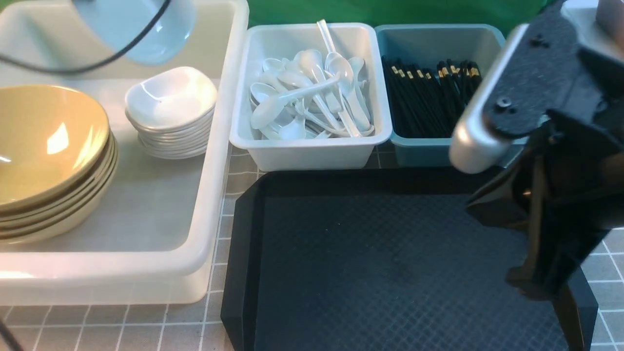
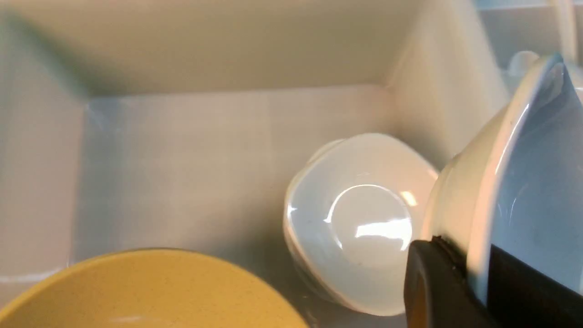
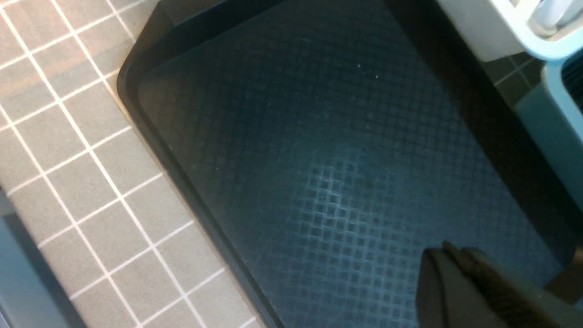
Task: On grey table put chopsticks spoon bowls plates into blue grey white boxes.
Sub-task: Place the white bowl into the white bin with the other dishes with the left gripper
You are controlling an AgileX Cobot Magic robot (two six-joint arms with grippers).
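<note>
Grey and gridded, the table (image 1: pixel 146 321) carries everything, and the biggest thing on it is the milky white box (image 1: pixel 222 146) on the robot's left, roomy because it takes the bulky crockery. Next in size, the black tray (image 1: pixel 380 263) lies in front of the two small boxes with nothing on it, which suggests the sorting is almost done. Inside the milky white box the olive-yellow bowls (image 1: pixel 44 141) sit nested in one stack at its left side, which saves floor space. Behind the tray, side by side, stand the pale grey-white box (image 1: pixel 312 153) and the blue-grey box (image 1: pixel 419 153), one kind of cutlery to each. The stacked plates (image 1: pixel 170 105) stand beside the bowls, near the big box's right wall. Above that stack hangs the held plate (image 1: pixel 146 29), tilted on edge because the left gripper (image 2: pixel 473 269) is clamped on its rim (a rim pinch is about the only purchase so shallow a dish offers). It probably needs levelling and lowering onto the stack. In the pale box the spoons (image 1: pixel 312 97) lie jumbled, while the chopsticks (image 1: pixel 424 97) lie roughly parallel in the blue-grey one. Over the tray hovers the right gripper (image 3: pixel 448 259), jaws together and holding nothing.
</note>
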